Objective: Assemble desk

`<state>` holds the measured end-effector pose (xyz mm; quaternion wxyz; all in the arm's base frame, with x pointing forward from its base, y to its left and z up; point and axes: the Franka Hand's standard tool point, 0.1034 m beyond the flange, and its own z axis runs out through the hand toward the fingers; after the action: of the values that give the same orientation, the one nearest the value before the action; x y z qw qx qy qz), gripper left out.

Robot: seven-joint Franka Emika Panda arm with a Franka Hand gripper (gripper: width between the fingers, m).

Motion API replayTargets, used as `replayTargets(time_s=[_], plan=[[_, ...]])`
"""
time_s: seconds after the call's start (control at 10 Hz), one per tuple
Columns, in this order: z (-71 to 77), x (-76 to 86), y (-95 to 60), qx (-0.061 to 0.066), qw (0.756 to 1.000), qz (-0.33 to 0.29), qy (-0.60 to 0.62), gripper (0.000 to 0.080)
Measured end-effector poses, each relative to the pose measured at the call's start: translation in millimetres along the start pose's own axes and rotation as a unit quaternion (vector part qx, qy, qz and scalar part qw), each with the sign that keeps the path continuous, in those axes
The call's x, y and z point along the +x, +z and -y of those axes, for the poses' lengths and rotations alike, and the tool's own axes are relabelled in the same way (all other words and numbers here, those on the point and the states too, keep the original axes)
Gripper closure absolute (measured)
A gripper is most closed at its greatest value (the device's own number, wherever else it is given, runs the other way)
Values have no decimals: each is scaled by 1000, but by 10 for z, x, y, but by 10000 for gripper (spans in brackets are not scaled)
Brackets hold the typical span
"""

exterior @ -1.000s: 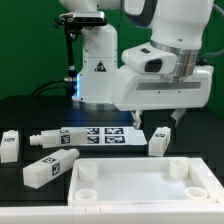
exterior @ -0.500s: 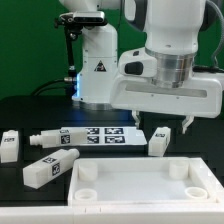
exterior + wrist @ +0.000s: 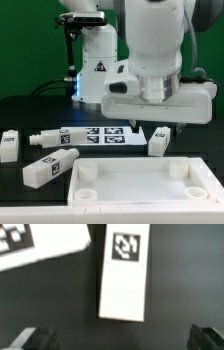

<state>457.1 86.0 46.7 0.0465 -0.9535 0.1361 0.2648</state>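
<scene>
The white desk top (image 3: 130, 186), a tray with a raised rim, lies at the front of the black table. Three white legs with marker tags lie at the exterior view's left: one (image 3: 10, 145), one (image 3: 53, 138) and one (image 3: 49, 170). Another leg (image 3: 158, 141) lies just behind the desk top. My gripper (image 3: 160, 126) hangs open and empty right above this leg. In the wrist view the same leg (image 3: 125, 274) lies between and ahead of my fingertips (image 3: 36, 339), and my gripper (image 3: 122, 339) touches nothing.
The marker board (image 3: 100, 135) lies flat behind the legs, in front of the robot base (image 3: 95, 75); its corner shows in the wrist view (image 3: 35, 249). The desk top has round sockets in its corners.
My gripper has come down a little and turned at the wrist over the leg behind the desk top. The parts on the table have not moved.
</scene>
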Motion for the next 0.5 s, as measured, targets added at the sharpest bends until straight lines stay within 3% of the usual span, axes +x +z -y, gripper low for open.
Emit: replayTargets(time_s=[0.1,0.3,0.4,0.5], plan=[[11,75,-22,0,1000,14,1,150],[-40,-34,36,-9,997,78,3,150],[-11,-44,72,-2,993,120,15,150],[121,-67,149,35,986,160,38,150]])
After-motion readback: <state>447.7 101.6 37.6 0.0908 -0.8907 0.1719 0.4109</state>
